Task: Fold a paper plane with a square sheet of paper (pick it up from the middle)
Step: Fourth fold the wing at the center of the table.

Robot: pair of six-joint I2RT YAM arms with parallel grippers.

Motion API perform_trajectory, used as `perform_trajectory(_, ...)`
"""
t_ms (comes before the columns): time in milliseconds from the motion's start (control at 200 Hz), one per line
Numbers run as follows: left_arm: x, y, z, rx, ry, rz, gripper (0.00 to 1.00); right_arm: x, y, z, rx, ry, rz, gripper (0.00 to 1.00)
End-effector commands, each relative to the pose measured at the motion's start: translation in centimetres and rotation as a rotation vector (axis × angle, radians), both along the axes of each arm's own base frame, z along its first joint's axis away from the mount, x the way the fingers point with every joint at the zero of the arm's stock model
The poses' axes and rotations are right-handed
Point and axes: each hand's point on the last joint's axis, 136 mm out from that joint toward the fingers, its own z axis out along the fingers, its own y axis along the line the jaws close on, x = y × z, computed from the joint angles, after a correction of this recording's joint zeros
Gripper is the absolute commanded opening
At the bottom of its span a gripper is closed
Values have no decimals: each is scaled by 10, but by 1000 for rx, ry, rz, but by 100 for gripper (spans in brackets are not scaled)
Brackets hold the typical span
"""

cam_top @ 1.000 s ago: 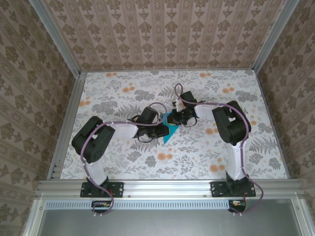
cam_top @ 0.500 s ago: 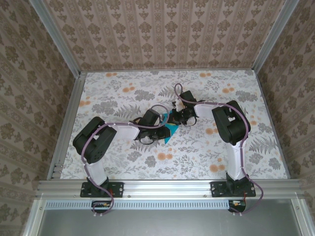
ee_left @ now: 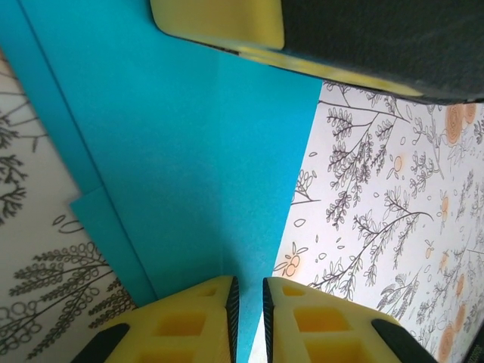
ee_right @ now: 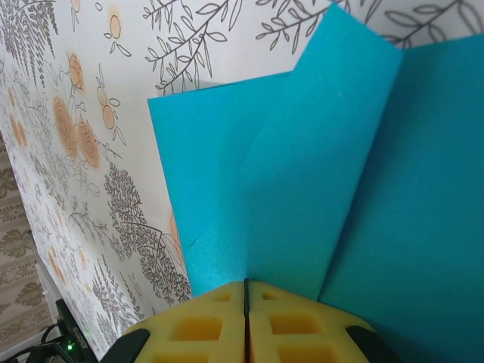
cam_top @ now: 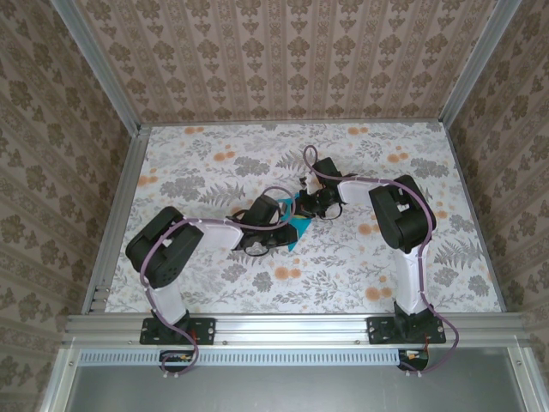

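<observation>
The square sheet of paper [cam_top: 298, 226] is teal and partly folded, lying mid-table between both grippers. In the right wrist view the paper [ee_right: 302, 189] shows overlapping flaps and a crease running up from my right gripper [ee_right: 246, 283], whose jaws are shut on that fold. In the left wrist view the paper [ee_left: 189, 151] lies flat on the cloth. My left gripper [ee_left: 248, 283] stands over the paper's right edge, its jaws a narrow gap apart with that edge showing in the gap. The right gripper's yellow finger [ee_left: 219, 23] shows at the top. From above, the left gripper [cam_top: 281, 232] and right gripper [cam_top: 314, 206] nearly meet.
The floral tablecloth [cam_top: 214, 163] covers the table. Aluminium rails [cam_top: 116, 215] and patterned walls close in the left, right and far sides. Both arms' cables loop near the wrists [cam_top: 309, 163].
The left arm has moved only slightly, leaving the paper about as visible from above as before. Its jaws have narrowed a little. The right arm has stayed put.
</observation>
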Motion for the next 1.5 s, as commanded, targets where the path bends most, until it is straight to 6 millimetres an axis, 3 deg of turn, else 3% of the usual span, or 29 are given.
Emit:
perform_trajectory(0, -48, 20, -30, 105, 163, -47, 17, -6, -24, -40, -149, 70, -53, 9)
perform_trajectory(415, -62, 21, -27, 119, 161, -69, 7, -5, -24, -41, -155, 74, -56, 8)
perform_trajectory(960, -72, 26, -25, 127, 157, -68, 7, -3, -25, -40, -169, 78, -63, 8)
perform_trajectory(1385, -65, 22, 7, 82, 81, -77, 7, 5, -22, -31, -157, 50, -76, 8)
perform_trajectory(1495, -55, 24, 20, 62, 43, -51, 7, 9, -20, -24, -146, 31, -80, 8)
